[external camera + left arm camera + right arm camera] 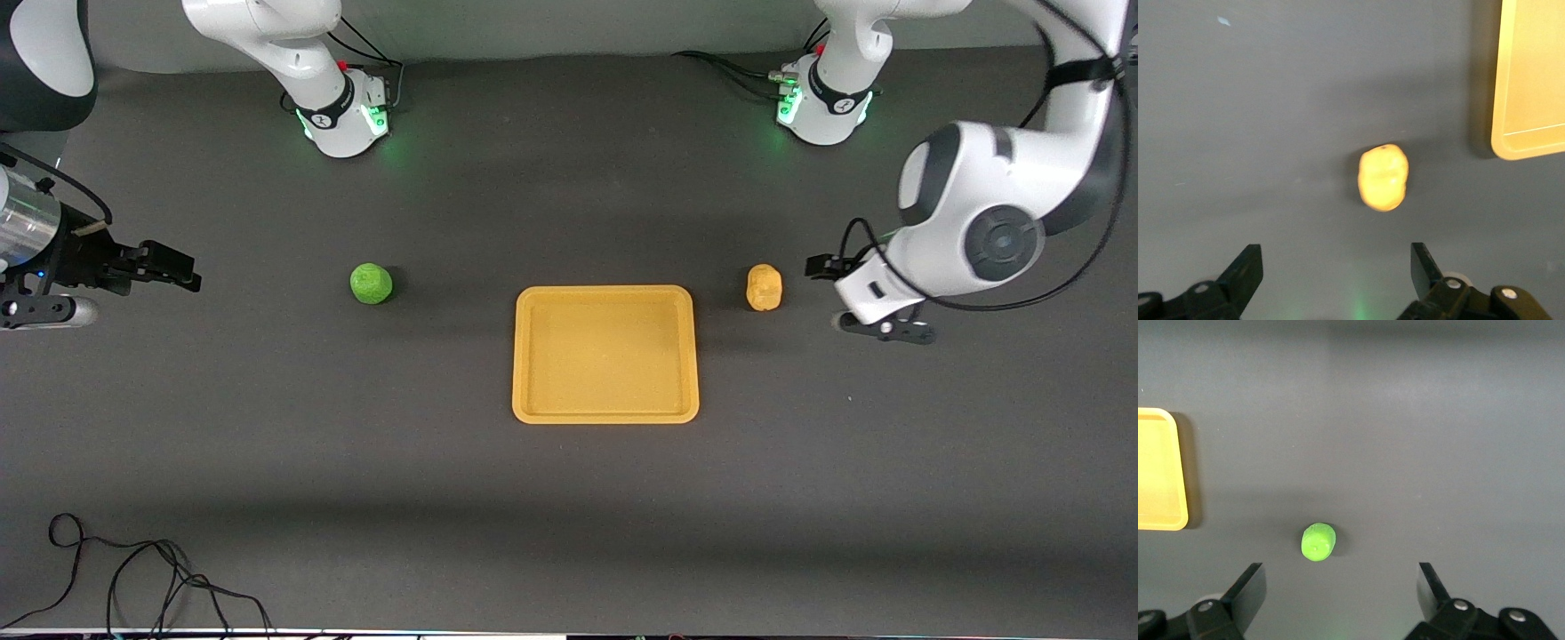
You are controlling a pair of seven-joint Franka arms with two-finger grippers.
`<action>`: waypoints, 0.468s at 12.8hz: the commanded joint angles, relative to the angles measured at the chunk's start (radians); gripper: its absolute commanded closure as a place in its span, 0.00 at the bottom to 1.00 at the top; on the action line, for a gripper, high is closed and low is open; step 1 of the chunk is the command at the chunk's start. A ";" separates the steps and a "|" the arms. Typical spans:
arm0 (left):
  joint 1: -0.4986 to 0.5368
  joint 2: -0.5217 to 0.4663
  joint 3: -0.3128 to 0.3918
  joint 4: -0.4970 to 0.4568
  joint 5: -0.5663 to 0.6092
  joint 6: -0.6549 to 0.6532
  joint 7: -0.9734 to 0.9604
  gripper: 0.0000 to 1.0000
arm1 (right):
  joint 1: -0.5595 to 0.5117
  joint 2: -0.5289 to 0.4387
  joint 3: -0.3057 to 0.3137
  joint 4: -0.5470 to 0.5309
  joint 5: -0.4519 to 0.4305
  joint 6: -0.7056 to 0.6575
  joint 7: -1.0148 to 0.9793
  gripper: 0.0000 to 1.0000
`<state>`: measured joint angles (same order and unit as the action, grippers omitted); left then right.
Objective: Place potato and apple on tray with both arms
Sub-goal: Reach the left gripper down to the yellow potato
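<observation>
My left claw (1335,277) hangs up in the air over the table, just beside the potato (764,287), toward my left arm's end. Its fingers are spread wide and hold nothing. My right claw (1341,593) waits over my right arm's end of the table, well apart from the apple (371,283). It is wide open and empty too.

The tray (605,409) lies in the middle, between the two foods, so I think each arm has a short trip. It is bare.

The potato is an oval. Its long way runs from the robot bases toward the front camera. The apple is round.
</observation>
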<state>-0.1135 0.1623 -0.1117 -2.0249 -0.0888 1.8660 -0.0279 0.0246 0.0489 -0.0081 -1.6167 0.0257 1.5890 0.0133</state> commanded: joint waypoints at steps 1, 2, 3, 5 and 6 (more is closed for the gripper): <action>-0.014 0.081 0.011 -0.043 -0.043 0.070 -0.017 0.03 | 0.023 -0.070 -0.003 -0.081 -0.003 0.009 -0.006 0.00; -0.021 0.107 0.011 -0.064 -0.043 0.087 -0.010 0.03 | 0.035 -0.105 -0.001 -0.128 -0.003 0.026 0.040 0.00; -0.029 0.135 0.009 -0.073 -0.049 0.105 -0.010 0.03 | 0.058 -0.156 -0.001 -0.206 -0.003 0.061 0.080 0.00; -0.058 0.204 0.000 -0.072 -0.080 0.151 -0.010 0.03 | 0.101 -0.284 -0.003 -0.383 -0.003 0.144 0.100 0.00; -0.066 0.236 0.000 -0.072 -0.116 0.186 -0.010 0.02 | 0.118 -0.344 -0.001 -0.466 -0.003 0.169 0.126 0.00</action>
<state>-0.1440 0.3612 -0.1160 -2.0905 -0.1570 1.9989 -0.0321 0.1132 -0.1226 -0.0059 -1.8654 0.0262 1.6770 0.0891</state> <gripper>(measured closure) 0.026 0.000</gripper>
